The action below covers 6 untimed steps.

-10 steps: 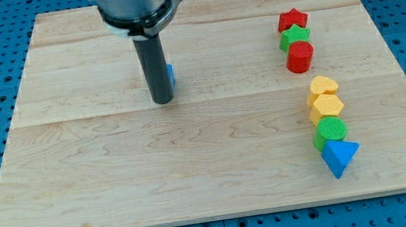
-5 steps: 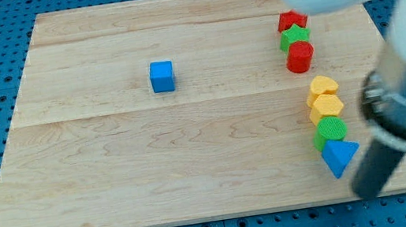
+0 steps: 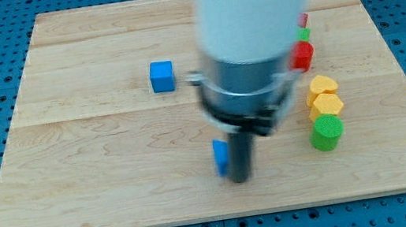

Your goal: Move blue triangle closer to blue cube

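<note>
My tip (image 3: 240,178) is down on the wooden board (image 3: 101,183), pressed right against the view's right side of the blue triangle (image 3: 221,156), which shows only as a blue sliver beside the rod. No hand here, just a bare rod, so nothing is gripped; it can only shove. The blue cube (image 3: 161,77) sits well apart, up toward the view's top and a little left. This triangle looks like a light, rigid little block that should slide easily on smooth wood, but its angled faces could let it spin off the rod. Best contact, I'd say, is a flat face on the view's bottom right, opposite the cube.
</note>
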Tool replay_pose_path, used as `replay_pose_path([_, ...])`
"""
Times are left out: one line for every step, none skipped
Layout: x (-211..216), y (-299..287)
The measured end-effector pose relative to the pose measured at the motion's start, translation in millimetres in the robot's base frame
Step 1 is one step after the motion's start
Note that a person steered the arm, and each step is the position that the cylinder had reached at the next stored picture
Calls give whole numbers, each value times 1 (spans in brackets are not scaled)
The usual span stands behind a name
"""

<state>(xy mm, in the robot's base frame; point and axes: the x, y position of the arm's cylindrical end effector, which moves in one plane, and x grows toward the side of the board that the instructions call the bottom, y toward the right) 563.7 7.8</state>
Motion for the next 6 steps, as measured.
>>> replay_pose_path([-57,-47])
replay_pose_path([-85,-70])
replay_pose_path([-104,-57])
replay_pose_path([-64,-65])
replay_pose_path([-93,-36])
replay_pose_path([-118,-49])
